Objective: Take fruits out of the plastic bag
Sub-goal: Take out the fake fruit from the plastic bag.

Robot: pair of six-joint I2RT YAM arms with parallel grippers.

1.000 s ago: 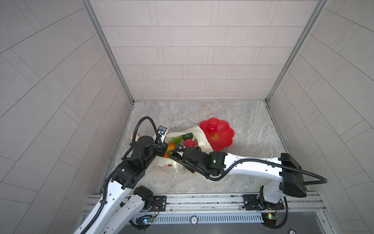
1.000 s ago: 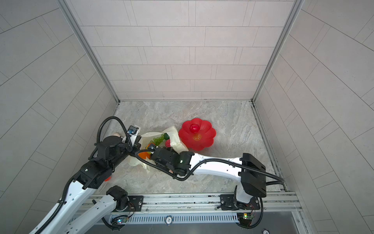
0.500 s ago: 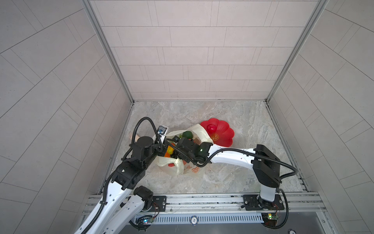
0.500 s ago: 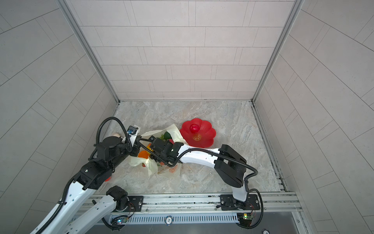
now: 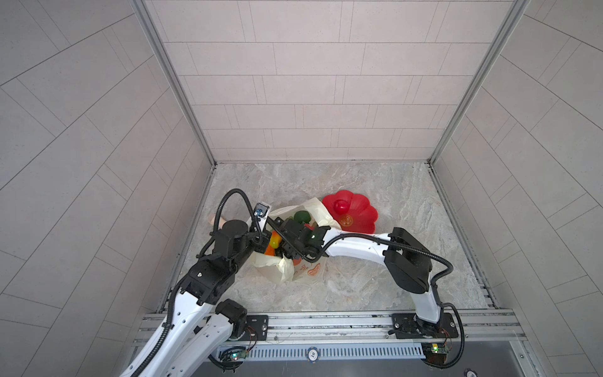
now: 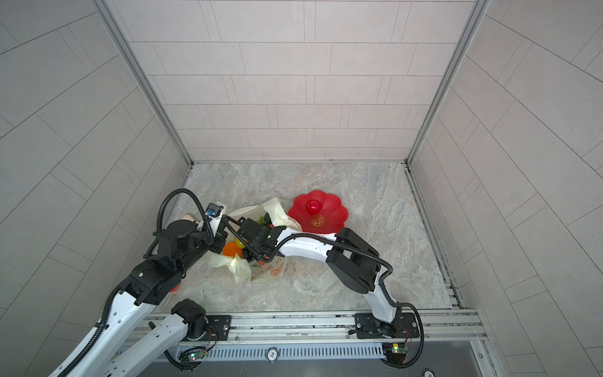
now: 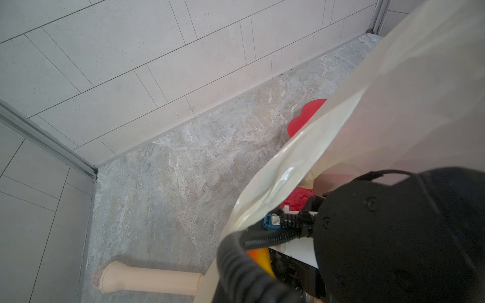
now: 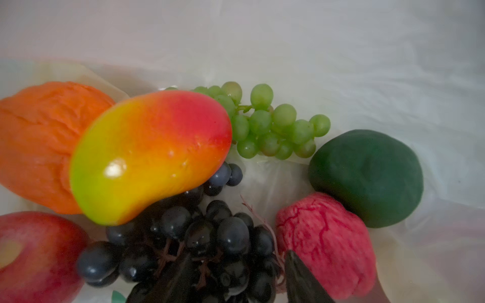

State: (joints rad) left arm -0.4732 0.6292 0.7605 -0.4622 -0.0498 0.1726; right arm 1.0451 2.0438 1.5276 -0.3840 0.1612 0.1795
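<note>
I've got the plastic bag (image 5: pixel 306 269) on the marble tabletop (image 5: pixel 391 182), twd the L side, mouth up and open, between both arms.

L gripper (image 5: pixel 260 242) sits at the bag's rim on the L arm's side. Its fingers are hidden from every cam. The jaws are pressed together and bag film runs taut past the L wrist cam, so it's prob pinching the rim.

R arm reaches across w/ R gripper (image 8: pixel 236 286) down inside the bag. Jaws are spread, one finger (image 8: pixel 175 283) on each side of the purple grapes (image 8: pixel 196 241), which lie low in the bag.

Fruit in the bag, per R wrist cam:
- The mango (image 8: pixel 149 157) is on top, leaning over the orange (image 8: pixel 36 147) and the purple grapes.
- The green grapes (image 8: pixel 270 126) lie between the mango and the dark green fruit (image 8: pixel 367 178).
- The pink bumpy fruit (image 8: pixel 325 244) touches the purple bunch, just beside one finger.
- A red apple (image 8: pixel 34 257) shows at frame edge, next to the orange.

Outside the bag, a second red apple (image 5: pixel 341 205) sits on the red plate (image 5: pixel 362 218), just beyond the bag. The bag's far flap overlaps the plate's edge.

A beige stick (image 7: pixel 147 280) lies flat on the tabletop near the L wall, one end hidden behind bag film.
</note>
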